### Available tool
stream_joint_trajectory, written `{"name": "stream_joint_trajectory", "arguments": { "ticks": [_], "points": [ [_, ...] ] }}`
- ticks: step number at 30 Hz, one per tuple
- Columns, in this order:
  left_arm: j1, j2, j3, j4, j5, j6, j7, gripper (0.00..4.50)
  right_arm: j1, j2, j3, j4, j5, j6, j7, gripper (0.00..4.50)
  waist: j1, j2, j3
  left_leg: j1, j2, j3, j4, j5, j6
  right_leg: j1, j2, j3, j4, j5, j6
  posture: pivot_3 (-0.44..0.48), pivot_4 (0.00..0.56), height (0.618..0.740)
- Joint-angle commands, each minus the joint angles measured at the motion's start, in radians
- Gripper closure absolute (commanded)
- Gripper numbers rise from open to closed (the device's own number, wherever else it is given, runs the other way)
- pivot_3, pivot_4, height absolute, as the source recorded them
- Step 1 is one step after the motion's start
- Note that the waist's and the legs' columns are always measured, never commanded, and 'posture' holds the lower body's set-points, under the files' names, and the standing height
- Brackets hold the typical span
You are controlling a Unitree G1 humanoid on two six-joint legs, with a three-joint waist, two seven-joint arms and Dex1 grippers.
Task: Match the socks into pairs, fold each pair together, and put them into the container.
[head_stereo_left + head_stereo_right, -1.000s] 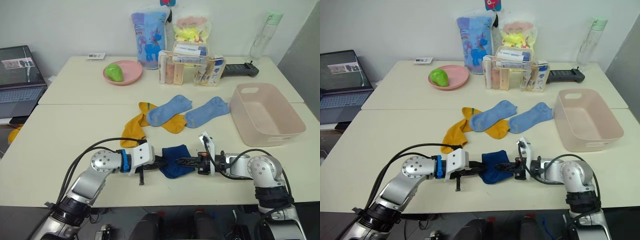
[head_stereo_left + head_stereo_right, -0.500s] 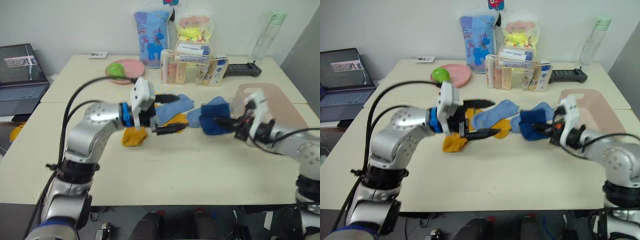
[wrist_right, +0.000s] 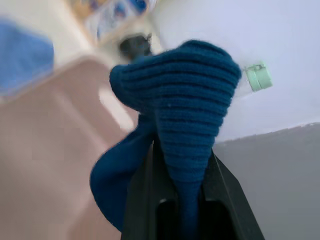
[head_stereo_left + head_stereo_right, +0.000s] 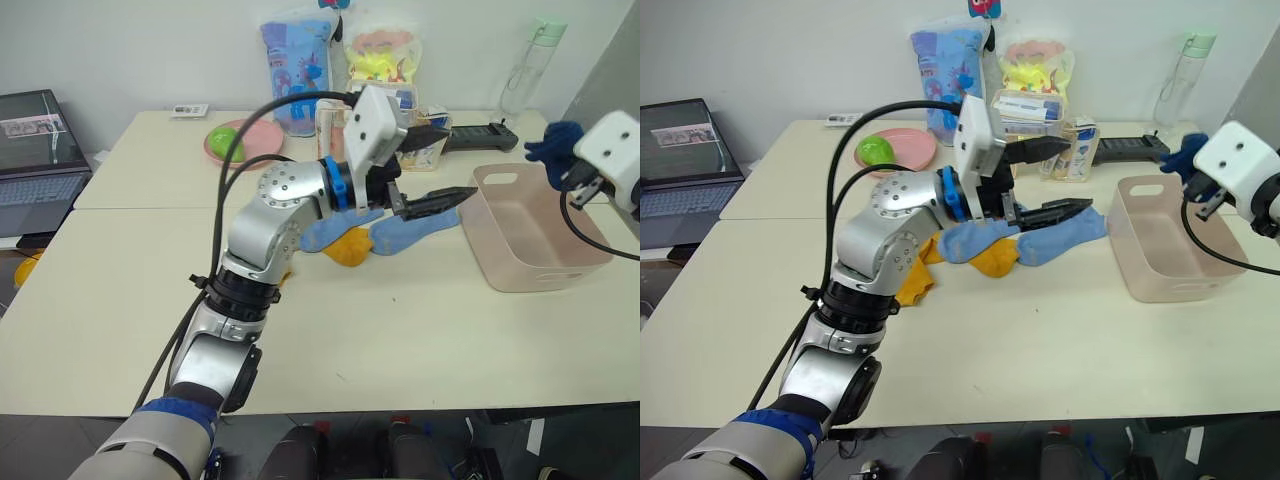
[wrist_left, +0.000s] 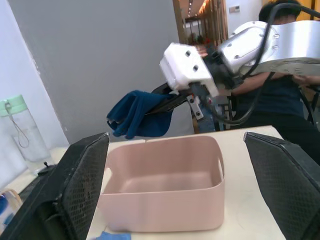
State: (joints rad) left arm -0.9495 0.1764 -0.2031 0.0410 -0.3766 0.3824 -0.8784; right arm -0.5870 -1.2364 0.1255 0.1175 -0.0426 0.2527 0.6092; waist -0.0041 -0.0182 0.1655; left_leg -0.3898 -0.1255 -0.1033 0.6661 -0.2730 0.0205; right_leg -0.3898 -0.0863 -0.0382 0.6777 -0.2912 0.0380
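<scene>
Navy pair (image 5: 141, 114) pinched in right tool (image 5: 172, 102), above container (image 5: 165, 187)

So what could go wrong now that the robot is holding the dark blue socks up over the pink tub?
The navy socks hang near the pink tub's far edge, so if dropped now they might land on the rim or outside. The bundle droops from the right gripper, so it may unfold as it falls. The open left gripper hovers over the light blue socks but is too high to nudge them.
</scene>
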Motion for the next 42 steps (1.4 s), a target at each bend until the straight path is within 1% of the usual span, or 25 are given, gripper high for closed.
{"name": "stream_joint_trajectory", "arguments": {
  "ticks": [1,3,6,11,15,19,20,23,25,27,28,31,34,36,38,41,42],
  "points": [
    [0.029,-0.003,-0.015,-0.073,-0.001,0.006,0.002,0.02,-0.060,-0.010,0.081,0.158,-0.159,-0.224,0.064,4.50,-0.001,0.000,0.000,0.000,0.000,0.000,0.000,0.000,0.000,0.000,0.000,0.000,0.000,0.000,0.000,0.000,0.150,0.740],
    [0.056,-0.001,-0.026,-0.095,0.001,0.015,0.002,0.02,-0.098,0.008,0.120,0.233,-0.208,-0.276,0.111,4.50,-0.002,0.002,0.000,0.000,0.000,0.001,0.000,0.000,0.000,-0.001,0.000,0.001,0.001,0.000,0.000,0.000,0.150,0.740],
    [0.076,-0.010,-0.034,-0.119,0.001,0.025,0.013,0.02,-0.149,0.041,0.160,0.330,-0.283,-0.362,0.127,4.50,-0.001,0.003,0.001,0.000,0.000,0.001,0.000,0.000,-0.001,-0.001,0.000,0.001,0.001,0.000,0.000,0.000,0.150,0.740],
    [0.104,-0.027,-0.039,-0.161,-0.002,0.055,0.049,0.02,-0.219,0.136,0.192,0.473,-0.334,-0.431,0.172,4.50,0.002,0.003,0.001,0.000,0.000,0.000,0.000,0.001,-0.001,0.000,0.000,0.001,0.001,0.000,0.000,0.000,0.150,0.740],
    [0.121,-0.010,-0.055,-0.180,0.014,0.064,0.047,0.02,-0.251,0.182,0.203,0.572,-0.357,-0.461,0.213,4.50,0.004,0.003,0.001,0.000,0.000,0.000,0.000,0.001,-0.001,-0.001,0.000,0.001,0.000,0.000,0.000,0.000,0.150,0.740],
    [0.114,-0.012,-0.052,-0.174,0.024,0.062,0.061,0.00,-0.279,0.202,0.205,0.641,-0.366,-0.478,0.253,3.23,0.004,0.003,0.001,0.000,0.000,0.000,0.001,0.001,-0.001,0.000,0.000,0.001,0.001,0.000,0.000,0.000,0.150,0.740],
    [0.110,-0.014,-0.049,-0.176,0.021,0.066,0.062,0.00,-0.292,0.201,0.203,0.645,-0.365,-0.481,0.272,2.81,0.004,0.003,0.001,0.000,0.000,0.000,0.001,0.001,-0.001,0.000,0.000,0.001,0.001,0.000,0.000,0.000,0.150,0.740],
    [0.104,-0.019,-0.045,-0.173,0.017,0.069,0.066,0.00,-0.321,0.200,0.191,0.649,-0.356,-0.483,0.322,1.74,0.004,0.003,0.001,0.000,0.000,0.000,0.001,0.001,-0.001,0.000,0.000,0.001,0.001,0.000,0.000,0.000,0.150,0.740],
    [0.103,-0.024,-0.043,-0.168,0.017,0.065,0.069,0.00,-0.329,0.191,0.177,0.632,-0.331,-0.466,0.390,1.02,0.004,0.003,0.001,0.000,0.000,0.000,0.001,0.001,-0.001,0.000,0.000,0.001,0.001,0.000,0.000,0.000,0.150,0.740],
    [0.100,-0.032,-0.041,-0.171,0.012,0.066,0.070,0.00,-0.340,0.168,0.155,0.573,-0.287,-0.417,0.511,0.29,0.004,0.003,0.001,0.000,0.000,0.000,0.001,0.001,-0.001,0.000,0.000,0.001,0.001,0.000,0.000,0.000,0.150,0.740],
    [0.099,-0.035,-0.040,-0.172,0.010,0.066,0.070,0.00,-0.344,0.160,0.150,0.554,-0.277,-0.403,0.546,0.03,0.004,0.003,0.001,0.000,0.000,0.000,0.001,0.001,-0.001,0.000,0.000,0.001,0.000,0.000,0.000,0.000,0.150,0.740],
    [0.097,-0.034,-0.039,-0.170,0.011,0.065,0.068,0.00,-0.351,0.140,0.132,0.493,-0.239,-0.332,0.654,0.03,0.005,0.003,0.001,0.000,0.000,0.000,0.001,0.001,-0.001,0.000,0.000,0.001,0.001,0.000,0.000,0.000,0.150,0.740],
    [0.097,-0.031,-0.036,-0.164,0.013,0.061,0.066,0.00,-0.361,0.123,0.118,0.440,-0.215,-0.268,0.733,0.03,0.005,0.003,0.001,0.000,0.000,0.000,0.001,0.001,-0.001,0.000,0.000,0.001,0.001,0.000,0.000,0.000,0.150,0.740],
    [0.103,-0.028,-0.035,-0.159,0.015,0.052,0.063,0.00,-0.439,0.128,0.112,0.451,-0.239,-0.261,0.717,0.03,0.004,0.004,0.001,0.000,0.000,0.000,0.001,0.001,-0.001,0.000,0.000,0.001,0.001,0.000,0.000,0.000,0.150,0.740],
    [0.105,-0.028,-0.036,-0.156,0.016,0.048,0.062,0.00,-0.484,0.138,0.116,0.476,-0.264,-0.273,0.685,0.03,0.003,0.005,0.001,0.000,0.000,0.000,0.001,0.001,-0.001,-0.001,0.000,0.001,0.001,0.000,0.000,0.000,0.150,0.740],
    [0.103,-0.032,-0.039,-0.152,0.021,0.043,0.065,0.00,-0.472,0.168,0.125,0.527,-0.275,-0.321,0.623,0.66,0.005,0.004,0.001,0.000,0.000,-0.001,0.000,0.001,-0.001,-0.001,0.000,0.000,0.000,0.000,-0.001,0.000,0.150,0.740],
    [0.102,-0.032,-0.040,-0.152,0.023,0.043,0.066,0.00,-0.462,0.172,0.134,0.544,-0.288,-0.346,0.601,1.03,0.006,0.004,0.001,0.000,0.000,-0.001,0.000,0.001,-0.001,0.000,0.000,0.000,0.000,0.000,-0.001,0.000,0.150,0.740]
  ]
}}
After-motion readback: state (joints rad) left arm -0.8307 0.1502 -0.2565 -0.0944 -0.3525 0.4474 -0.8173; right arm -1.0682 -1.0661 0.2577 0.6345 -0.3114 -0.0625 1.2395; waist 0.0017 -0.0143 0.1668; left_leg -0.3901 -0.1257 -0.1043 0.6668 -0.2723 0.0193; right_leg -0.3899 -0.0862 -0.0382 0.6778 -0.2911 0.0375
